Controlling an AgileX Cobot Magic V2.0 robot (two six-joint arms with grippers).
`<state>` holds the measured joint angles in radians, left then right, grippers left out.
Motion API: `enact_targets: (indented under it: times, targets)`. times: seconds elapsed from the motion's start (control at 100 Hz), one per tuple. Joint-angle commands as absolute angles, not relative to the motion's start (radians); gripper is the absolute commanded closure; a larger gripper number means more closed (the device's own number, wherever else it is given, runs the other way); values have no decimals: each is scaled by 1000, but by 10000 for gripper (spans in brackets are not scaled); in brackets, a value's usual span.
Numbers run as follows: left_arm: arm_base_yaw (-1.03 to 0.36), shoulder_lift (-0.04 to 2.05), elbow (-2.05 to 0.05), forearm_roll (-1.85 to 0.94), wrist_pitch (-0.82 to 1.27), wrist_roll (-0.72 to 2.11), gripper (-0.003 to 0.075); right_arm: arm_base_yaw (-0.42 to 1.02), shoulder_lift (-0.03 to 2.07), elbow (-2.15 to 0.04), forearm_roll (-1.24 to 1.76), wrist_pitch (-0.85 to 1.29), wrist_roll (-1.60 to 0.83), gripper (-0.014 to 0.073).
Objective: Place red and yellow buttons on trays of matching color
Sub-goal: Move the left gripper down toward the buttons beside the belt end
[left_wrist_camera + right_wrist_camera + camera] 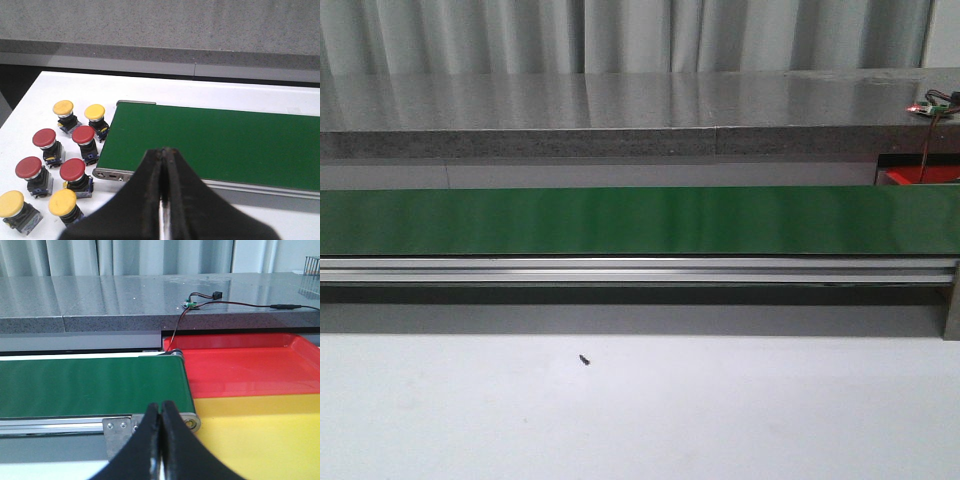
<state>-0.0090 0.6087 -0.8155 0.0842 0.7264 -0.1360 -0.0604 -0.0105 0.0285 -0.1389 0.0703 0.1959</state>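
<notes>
Several red buttons [83, 135] and yellow buttons [62, 202] stand on the white table in the left wrist view, beside the end of the green belt [215, 142]. My left gripper [164, 152] is shut and empty, held over the belt's near edge, to the right of the buttons. In the right wrist view a red tray [245, 367] and a yellow tray [265, 432] lie side by side past the belt's other end [90, 385]. My right gripper [161, 407] is shut and empty above the belt's end roller. Neither gripper shows in the front view.
A grey stone ledge [620, 115] runs behind the green belt [640, 220]. A small circuit board with wires [192, 301] sits on the ledge above the red tray. A small dark speck [584, 359] lies on the white table in front of the belt's aluminium rail [620, 270].
</notes>
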Motion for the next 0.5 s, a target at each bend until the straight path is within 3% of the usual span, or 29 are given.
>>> enact_targets:
  times: [0.0, 0.07, 0.14, 0.21, 0.38, 0.43, 0.49]
  targets:
    - [-7, 682, -885, 119, 672, -189, 738, -58, -28, 11, -143, -11, 195, 660]
    - [0, 735, -907, 142, 689, -204, 720, -58, -28, 11, -143, -11, 195, 660]
    - [13, 784, -922, 138, 692, -204, 654, -58, -28, 11, -143, -11, 195, 660]
    - [28, 823, -931, 125, 692, -204, 535, -58, -28, 11, -143, -11, 195, 660]
    - [62, 879, -938, 125, 692, -204, 162, -58, -28, 11, -143, -11, 195, 660]
    - [85, 891, -938, 129, 694, -220, 117, -58, -28, 11, -143, -11, 195, 660]
    - [131, 905, -938, 146, 708, -271, 115, -58, -28, 11, -143, -11, 195, 660]
